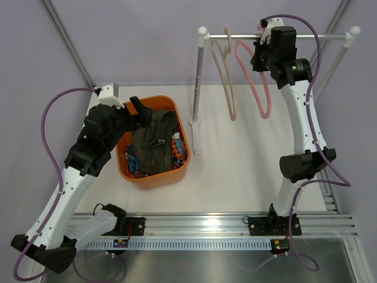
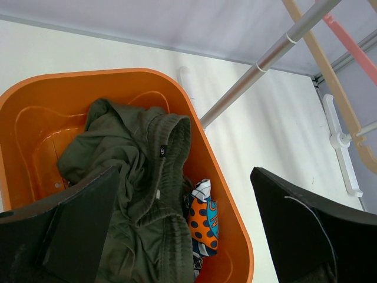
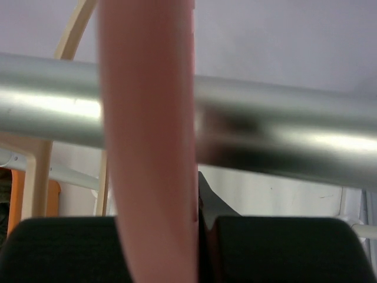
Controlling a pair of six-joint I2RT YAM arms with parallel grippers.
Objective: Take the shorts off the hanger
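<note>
Your top view overlooks bin (image 1: 154,177) and rail (image 1: 333,36); left wrist peers into that bin, right wrist hugs that rail

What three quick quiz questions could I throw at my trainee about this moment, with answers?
1. Where are the olive shorts? A, on the beige hanger; B, in the orange bin; C, flat on the table.
2. True or false: the left claw is shut on the shorts.
3. Fill in: the right claw is closed on the ___ hanger.
Key: 1 B. 2 false, its jaws stand wide apart above the bin. 3 pink; the pink hanger sits in its grip at the rail.
</note>
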